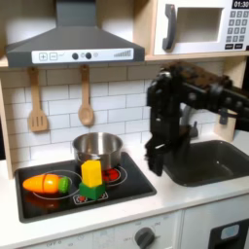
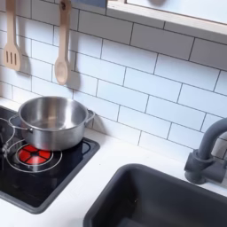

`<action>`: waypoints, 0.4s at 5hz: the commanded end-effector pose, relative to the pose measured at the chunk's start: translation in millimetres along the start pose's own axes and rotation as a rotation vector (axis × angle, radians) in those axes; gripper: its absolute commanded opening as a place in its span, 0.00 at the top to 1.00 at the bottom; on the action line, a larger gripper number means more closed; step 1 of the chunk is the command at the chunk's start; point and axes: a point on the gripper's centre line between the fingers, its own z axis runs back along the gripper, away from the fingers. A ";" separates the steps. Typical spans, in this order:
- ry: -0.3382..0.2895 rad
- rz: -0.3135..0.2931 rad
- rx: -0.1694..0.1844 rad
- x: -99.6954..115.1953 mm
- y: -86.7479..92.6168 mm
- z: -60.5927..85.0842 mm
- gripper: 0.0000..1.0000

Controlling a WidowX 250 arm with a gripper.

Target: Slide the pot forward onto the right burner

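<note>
The silver pot (image 1: pixel 97 148) stands upright at the back right of the black cooktop (image 1: pixel 34 206), and in the second exterior view the pot (image 2: pixel 51 122) sits just behind the right burner (image 2: pixel 34 157). The red ring of the right burner (image 1: pixel 113 175) shows in front of the pot, partly covered by a yellow block on a green block. My gripper (image 1: pixel 156 161) points down at the cooktop's right edge, to the first exterior view's right of the pot and apart from it. Its fingers look open and hold nothing.
An orange toy vegetable (image 1: pixel 47 183) lies on the left burner. The dark sink (image 1: pixel 212 161) is right of the cooktop, with a grey faucet (image 2: pixel 209 152) behind it. A wooden spatula (image 1: pixel 37 102) and spoon (image 1: pixel 86 97) hang on the tiled wall.
</note>
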 end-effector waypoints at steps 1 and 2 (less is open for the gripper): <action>-0.010 0.053 -0.013 20.6 27.6 2.7 0.00; -0.005 0.072 0.003 27.6 39.4 1.4 0.00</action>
